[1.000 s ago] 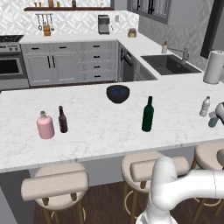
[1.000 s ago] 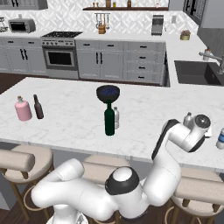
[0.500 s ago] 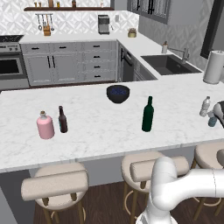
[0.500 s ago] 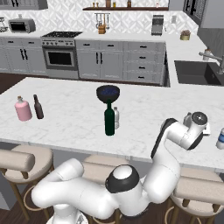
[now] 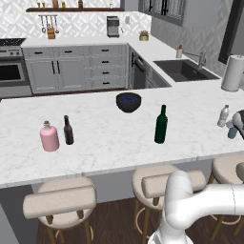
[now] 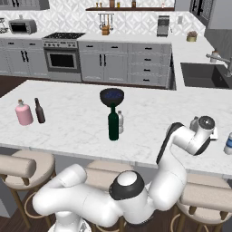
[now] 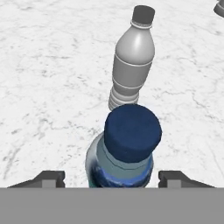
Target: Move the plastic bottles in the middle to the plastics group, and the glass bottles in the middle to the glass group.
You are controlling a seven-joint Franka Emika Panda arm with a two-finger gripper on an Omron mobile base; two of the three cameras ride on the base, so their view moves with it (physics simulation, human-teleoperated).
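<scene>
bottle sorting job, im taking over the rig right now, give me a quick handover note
Tool: open, straddling the blue bottle, fingers clear on both sides.
Blue bottle stands upright just next to the clear greyish bottle at the counter's right end, but another clear bottle still stands mid-counter behind the green one.
Green bottle is mid-counter, untouched.
Left: back the tool off, then carry the green bottle to the pink flask and brown bottle, and the clear one behind it to the plastics.

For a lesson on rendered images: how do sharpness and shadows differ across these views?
Hand view: soft, slightly blurred blue bottle and clear bottle, no distinct shadows. Left base view: crisper, no visible shadow by the green bottle. Right base view: evenly lit, no glare on the counter.
</scene>
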